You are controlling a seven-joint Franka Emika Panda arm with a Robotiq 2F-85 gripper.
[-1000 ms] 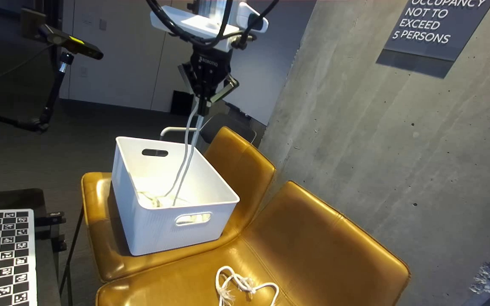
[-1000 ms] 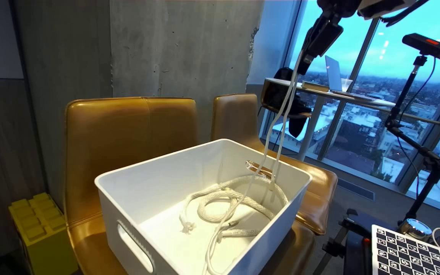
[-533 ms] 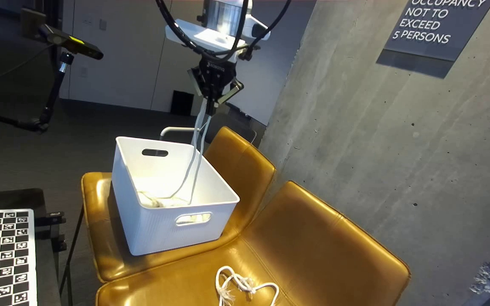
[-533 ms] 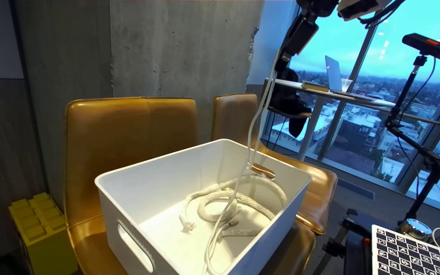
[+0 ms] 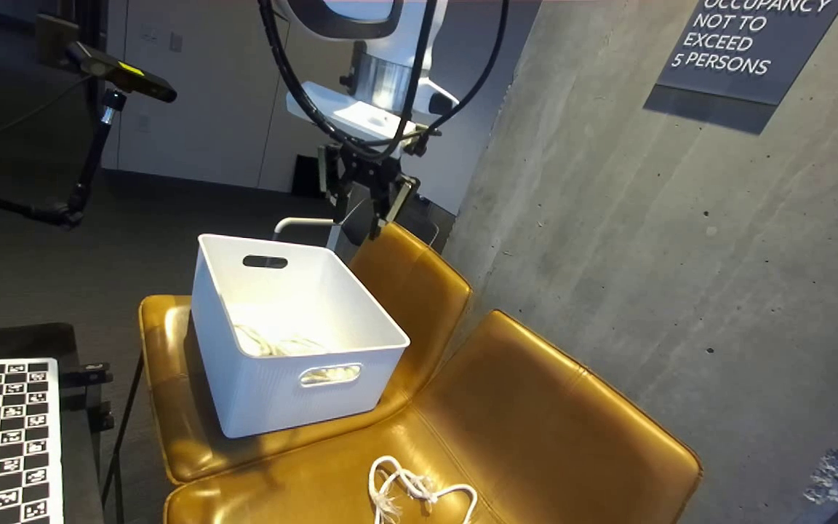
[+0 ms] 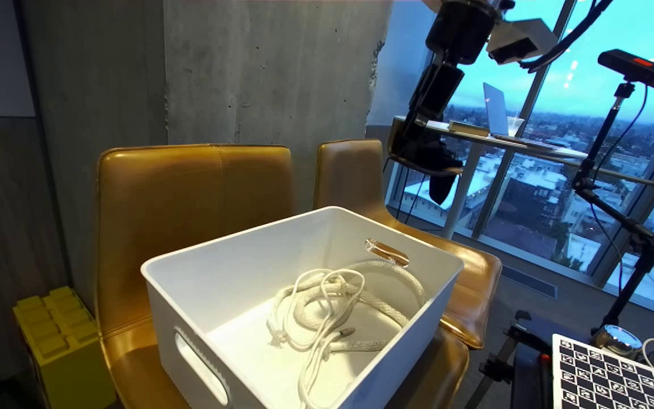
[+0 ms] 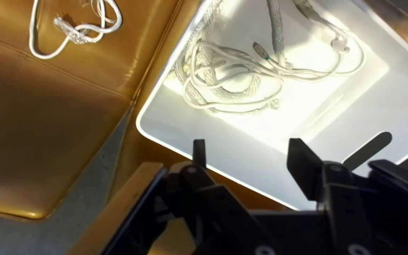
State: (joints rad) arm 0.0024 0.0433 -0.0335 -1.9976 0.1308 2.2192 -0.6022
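While cord (image 7: 239,103) lies heaped in the bin (image 5: 302,411), the gripper (image 7: 245,154) (jaws well apart) hangs empty, clear of both.

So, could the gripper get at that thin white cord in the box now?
Probably yes: the gripper stands open with nothing between its jaws, and the white box is open-topped, leaving the cord uncovered. It would need to move over and down inside.

Bin (image 5: 270,397) sits on chair (image 5: 419,291), rope (image 6: 386,308) and cord (image 6: 315,352) inside, cord looped over rope. Rope piece (image 5: 413,481) lies on neighbouring chair (image 5: 535,422), right of bin in an exterior view. Calibration board (image 5: 4,440) left of bin there; wall (image 5: 644,240) behind both chairs. Tool (image 5: 356,224) hangs above bin level, apart from cord.
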